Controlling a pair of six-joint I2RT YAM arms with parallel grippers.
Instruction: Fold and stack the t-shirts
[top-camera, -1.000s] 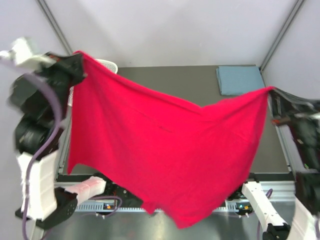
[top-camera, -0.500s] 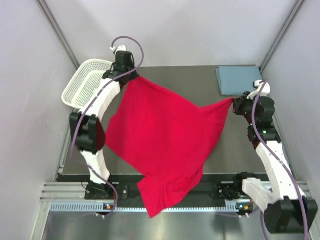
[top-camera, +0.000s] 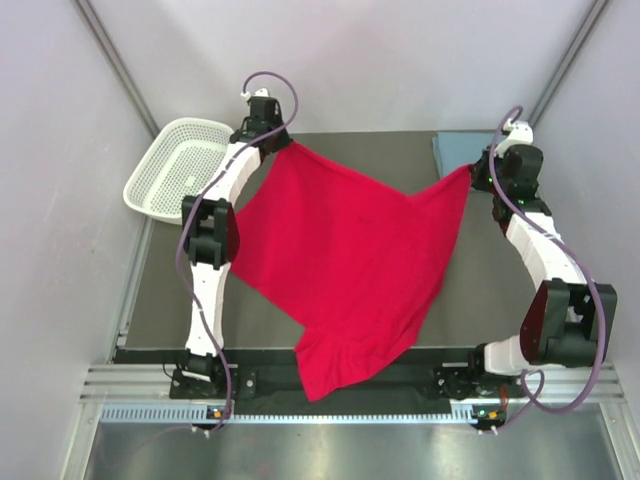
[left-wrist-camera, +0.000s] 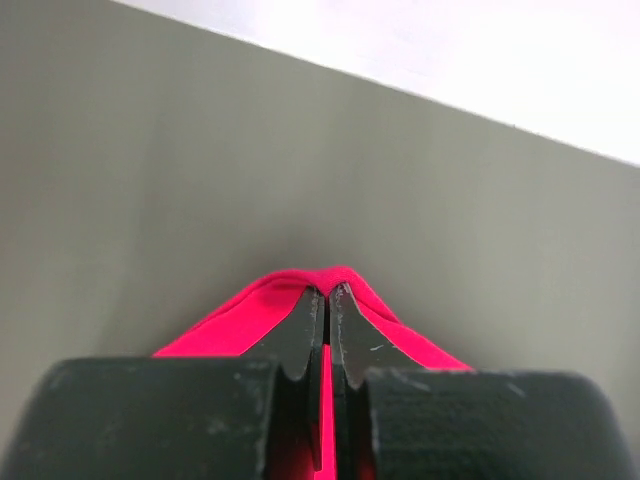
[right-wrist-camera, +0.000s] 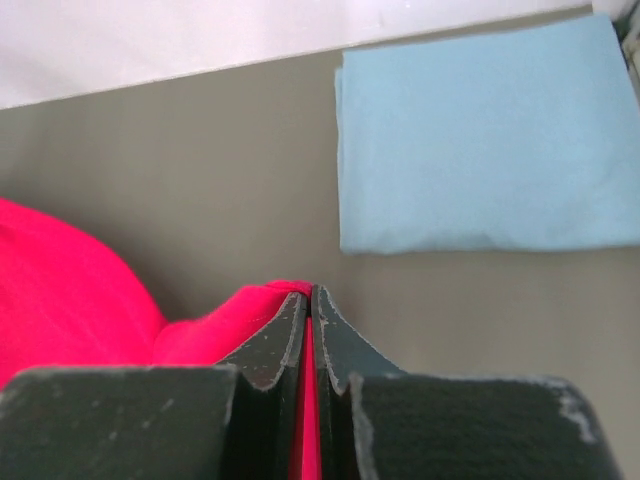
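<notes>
The bright red t-shirt (top-camera: 350, 255) hangs stretched between both grippers over the dark table, its lower end draping past the near edge. My left gripper (top-camera: 283, 146) is shut on its far left corner; the red cloth (left-wrist-camera: 270, 300) shows pinched between the fingers in the left wrist view. My right gripper (top-camera: 474, 170) is shut on the far right corner; red cloth (right-wrist-camera: 215, 325) shows at its jaws. The blue-grey t-shirt (top-camera: 462, 160) lies folded at the far right corner, partly behind my right arm, and it fills the upper right of the right wrist view (right-wrist-camera: 480, 140).
A white mesh basket (top-camera: 178, 170) sits at the far left edge of the table (top-camera: 170, 300). Grey walls close in at the back and both sides. A metal rail (top-camera: 130, 385) runs along the near edge.
Both grippers moved toward the far edge of the table, carrying the red shirt with them. The shirt now spreads lower, and less of it hangs over the near edge.
</notes>
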